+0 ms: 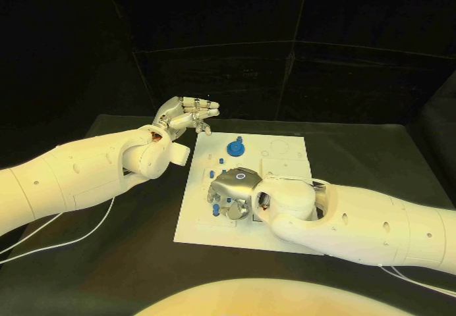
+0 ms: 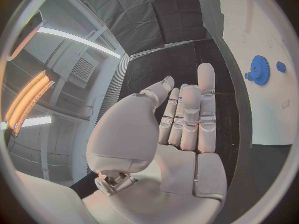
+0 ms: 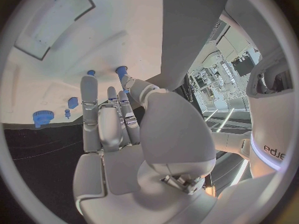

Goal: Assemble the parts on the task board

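1. Nearest us, the right hand (image 1: 232, 191) reaches in over the near half of the task board (image 1: 285, 155), palm down, its white arm crossing the board's near right corner.
2. We see its fingers (image 3: 99, 114) partly curled and close together in the right wrist view, and whether they pinch a part we cannot tell.
3. We find the left hand (image 1: 187, 115) raised beyond the board's far left corner, off the board, fingers (image 2: 190, 114) side by side and nearly straight, tips slightly curled, holding nothing.
4. Our task board is a flat white plate in the middle of the black desk (image 1: 105, 263).
5. We make out a blue gear (image 1: 236, 147) on its far half, toothed and round, and small blue pegs (image 1: 210, 175) beside the right hand; others are partly hidden under that hand.
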